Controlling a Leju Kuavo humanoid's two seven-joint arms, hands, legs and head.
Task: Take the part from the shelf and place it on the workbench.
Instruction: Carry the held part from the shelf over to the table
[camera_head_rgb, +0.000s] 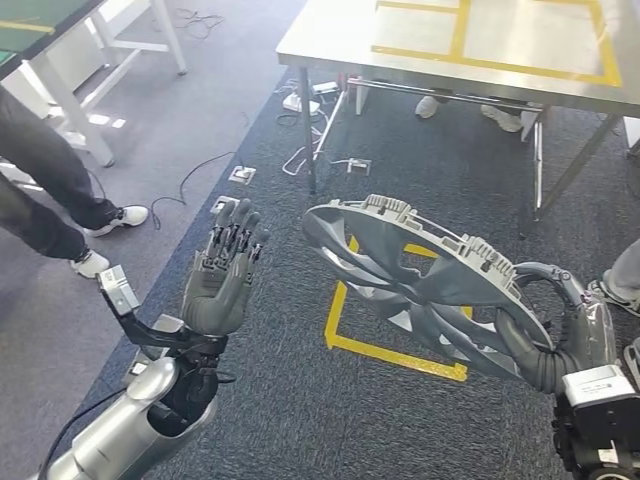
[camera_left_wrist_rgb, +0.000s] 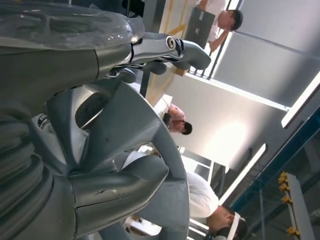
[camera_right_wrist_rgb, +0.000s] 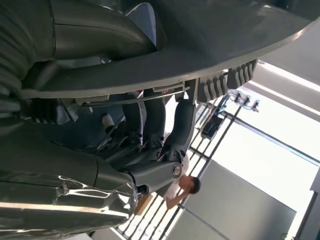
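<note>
The part (camera_head_rgb: 423, 280) is a large round grey fan shroud with curved blades and a ribbed rim. My right hand (camera_head_rgb: 558, 330) grips it by its right edge and holds it steeply tilted above the carpet, at the right of the head view. In the right wrist view its dark fingers (camera_right_wrist_rgb: 166, 145) curl around the part's rim (camera_right_wrist_rgb: 226, 45). My left hand (camera_head_rgb: 223, 275) is raised at the left, fingers up and spread, holding nothing and apart from the part. The left wrist view has the part close up. The workbench (camera_head_rgb: 340, 40), marked with yellow tape, stands ahead.
A yellow tape square (camera_head_rgb: 377, 350) marks the carpet under the part. A person's legs (camera_head_rgb: 45, 190) stand at the left, another person's feet (camera_head_rgb: 430, 105) behind the workbench, and a shoe (camera_head_rgb: 623, 275) at the right. Cables (camera_head_rgb: 302, 150) lie by the workbench leg.
</note>
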